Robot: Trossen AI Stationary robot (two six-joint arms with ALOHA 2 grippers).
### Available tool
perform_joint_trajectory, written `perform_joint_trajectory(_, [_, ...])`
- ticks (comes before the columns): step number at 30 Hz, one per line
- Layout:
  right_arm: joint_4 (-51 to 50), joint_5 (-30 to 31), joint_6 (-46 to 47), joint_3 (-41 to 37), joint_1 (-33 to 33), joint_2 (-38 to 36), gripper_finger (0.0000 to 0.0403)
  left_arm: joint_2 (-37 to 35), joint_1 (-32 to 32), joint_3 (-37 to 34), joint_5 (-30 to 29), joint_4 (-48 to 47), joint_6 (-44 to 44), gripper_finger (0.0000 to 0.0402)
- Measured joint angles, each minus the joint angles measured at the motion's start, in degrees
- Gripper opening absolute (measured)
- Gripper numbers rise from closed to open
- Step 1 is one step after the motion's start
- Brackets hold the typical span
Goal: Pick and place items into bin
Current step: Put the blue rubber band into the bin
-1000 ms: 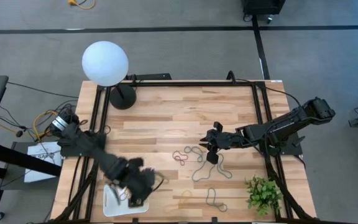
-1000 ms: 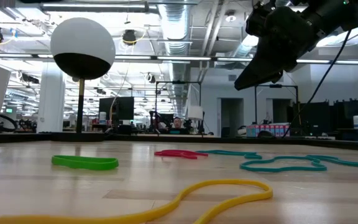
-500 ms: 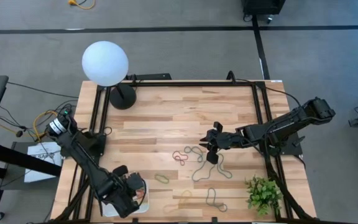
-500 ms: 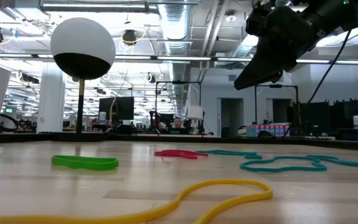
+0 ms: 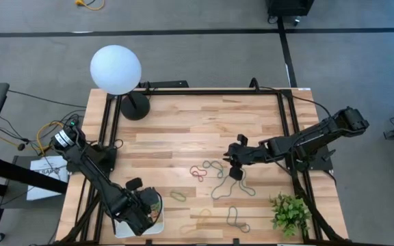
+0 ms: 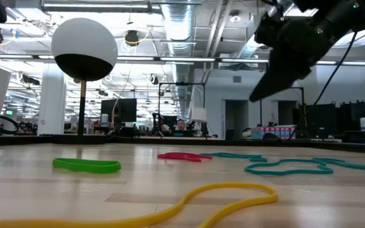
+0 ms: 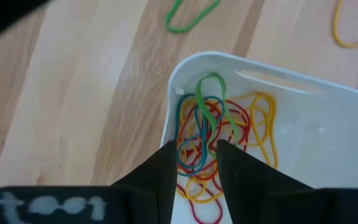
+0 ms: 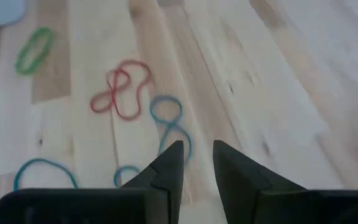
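Observation:
The white bin stands at the table's near left corner and holds a heap of red, yellow, blue and green bands. My left gripper hovers open over that heap, with nothing between its fingers. Loose bands lie flat on the wood: a green one, a yellow one, a red one and blue-grey ones. My right gripper hangs open above the blue-grey bands, clear of the table.
A white globe lamp stands at the far left corner. A green plant sits at the near right corner. Another grey band lies near the front edge. Black frame rails run along both sides of the table.
My left gripper has swung toward the table's near left corner and now stands over the bin. My right gripper has shifted slightly toward the table's right edge, still above the bands. The loose bands have not moved.

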Motion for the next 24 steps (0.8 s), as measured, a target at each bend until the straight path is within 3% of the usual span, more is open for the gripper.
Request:
perform_joint_trajectory(3, [-4.15, -1.26, 5.16, 0.02, 0.0, 1.17, 0.0082, 0.0, 0.35, 0.0, -0.31, 0.0, 0.0, 0.0103])
perform_joint_trajectory(8, [-11.26, -13.75, 11.53, 0.0, 0.26, 4.06, 0.0082, 0.02, 0.78, 0.0, -0.42, 0.46, 0.39, 0.0103])
perform_joint_trajectory(10, [-12.97, -16.04, 12.3, 0.02, 0.74, 5.31, 0.0082, 0.02, 0.86, 0.0, -0.55, 0.58, 1.17, 0.0103])
perform_joint_trajectory(24, [-17.47, -16.36, 11.72, 0.28, -0.82, 10.38, 0.0081, 0.02, 2.3, 0.0, -0.84, 0.5, 3.24, 0.0103])
